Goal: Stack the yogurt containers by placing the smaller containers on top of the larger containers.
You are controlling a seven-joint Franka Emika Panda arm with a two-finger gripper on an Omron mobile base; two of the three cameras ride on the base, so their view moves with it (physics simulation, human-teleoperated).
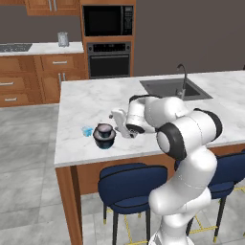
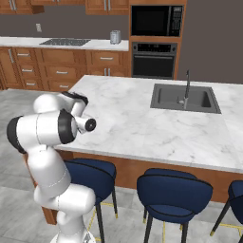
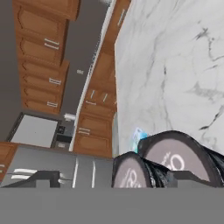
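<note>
Small dark tub sits stacked on the wide dark tub, near the front edge of the desk; tiny light-blue cup stands just beside them on the far-left side, not yet stacked. Step in hand, as I judge: back off the stack cleanly, straight away, without nudging the top tub; then go round for the cup. Pincer sits just right of the stack, nothing held; spread I cannot confirm from the views. Forearm lies low and level over the desk, elbow bent back toward the base.
</note>
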